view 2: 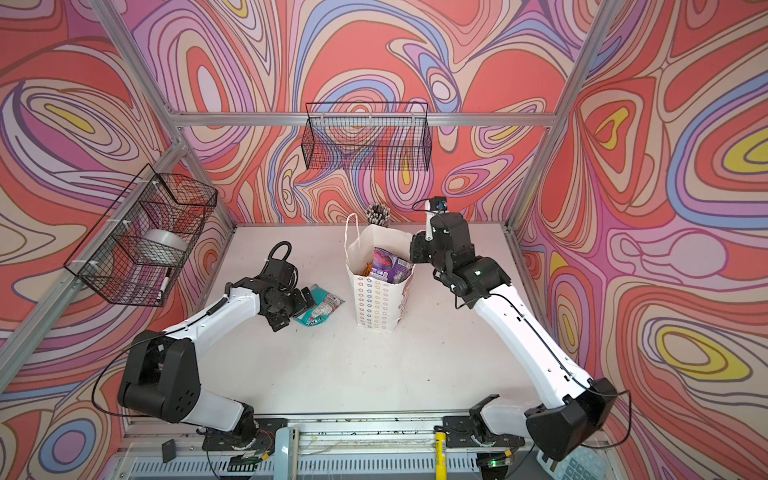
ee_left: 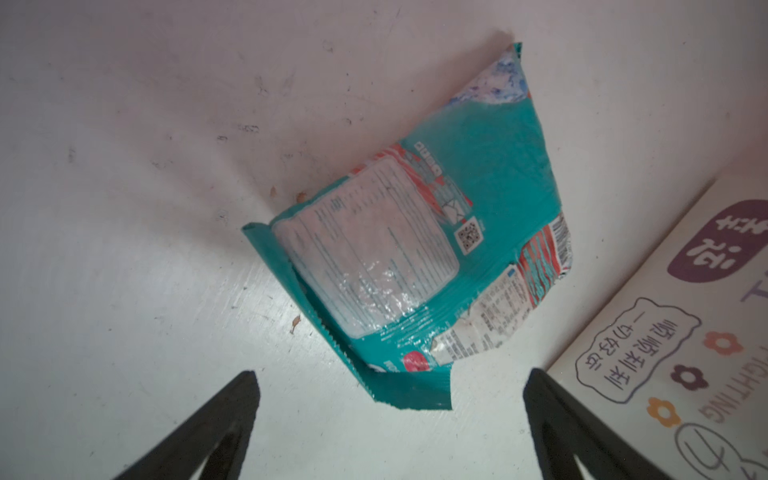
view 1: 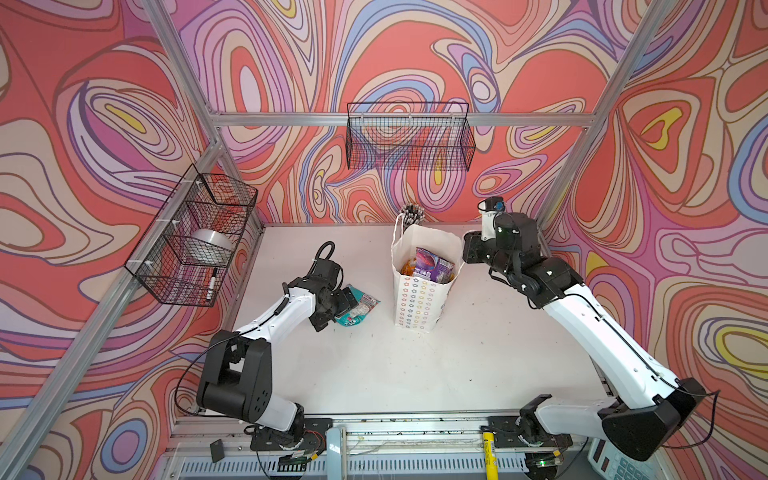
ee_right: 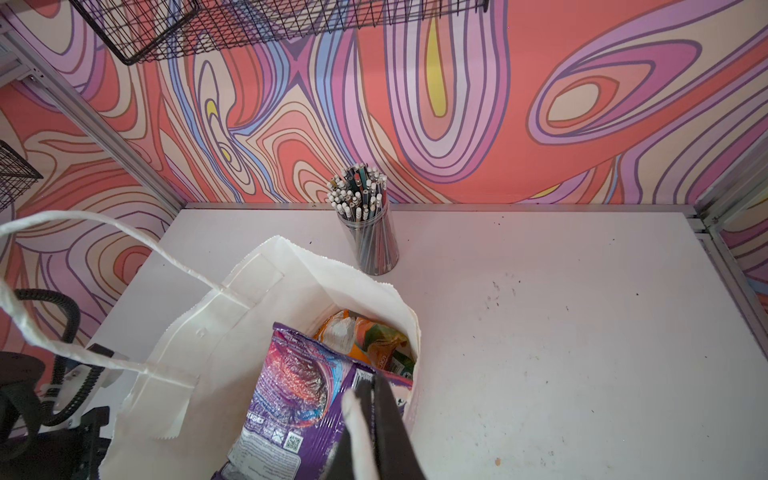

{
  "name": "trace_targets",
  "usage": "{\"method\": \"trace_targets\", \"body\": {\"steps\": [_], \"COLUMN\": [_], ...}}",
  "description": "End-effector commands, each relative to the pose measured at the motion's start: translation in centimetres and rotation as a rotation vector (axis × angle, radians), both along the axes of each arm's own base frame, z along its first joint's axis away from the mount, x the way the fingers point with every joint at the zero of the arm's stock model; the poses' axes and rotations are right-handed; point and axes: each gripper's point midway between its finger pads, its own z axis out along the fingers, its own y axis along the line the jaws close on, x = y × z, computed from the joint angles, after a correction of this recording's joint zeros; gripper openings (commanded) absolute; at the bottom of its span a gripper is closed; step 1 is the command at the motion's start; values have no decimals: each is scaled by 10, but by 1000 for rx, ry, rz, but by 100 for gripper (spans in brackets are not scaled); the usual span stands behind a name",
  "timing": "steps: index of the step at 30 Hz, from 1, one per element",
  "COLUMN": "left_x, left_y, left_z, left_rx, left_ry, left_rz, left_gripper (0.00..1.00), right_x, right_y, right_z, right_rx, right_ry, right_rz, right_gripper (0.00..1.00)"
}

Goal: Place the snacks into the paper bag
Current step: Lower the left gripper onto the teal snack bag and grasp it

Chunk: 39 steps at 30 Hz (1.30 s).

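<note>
White scuffed desk (view 1: 415,374) inside swirl-patterned walls carries one paper bag (view 1: 419,303), upright, and one teal pouch (ee_left: 415,249) lying flat near it. Visible in the bag: one purple pouch (ee_right: 299,382), one orange pouch (ee_right: 365,336); anything deeper is hidden. My left pincer (ee_left: 392,374) gapes wide, empty, over the teal pouch. My right pincer (ee_right: 374,386) is closed at the bag's rim; whether paper is pinched is unclear.

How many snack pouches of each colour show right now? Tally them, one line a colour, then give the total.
Teal glossy pouch, beside the white star-printed paper bag: 1
Purple glossy pouch, in that bag: 1
Orange glossy pouch, deeper in that bag: 1
Total in sight: 3; the bag may hide more.
</note>
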Motion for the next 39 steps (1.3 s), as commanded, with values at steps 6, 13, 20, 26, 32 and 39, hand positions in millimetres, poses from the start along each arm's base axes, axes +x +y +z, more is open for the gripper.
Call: {"method": "trace_targets", "body": {"steps": [6,13,20,26,32,39], "left_x": [16,17,15,18,26,33], "left_y": [-1,-4,-1,3,-7,-16], "left_z": [-27,-53,-61,-51,-45,-33], "left_rx": [-79,-132,-123,-114,-182,-242], "left_ry": [35,82,89,48,13,-20], "left_rz": [132,186,207,205,181,167], "left_gripper": [98,94,82,60,34,15], "right_x": [-3,-5,-7,-8,-8,-9], "right_y": [0,-1,-2,-2,-1,-3], "right_z": [20,21,23,23,23,24], "right_rx": [32,34,37,40,41,37], "right_ry": [-72,-80,-84,-87,-86,-93], "right_rz": [19,19,20,23,25,21], "right_gripper": [0,0,0,0,0,0]}}
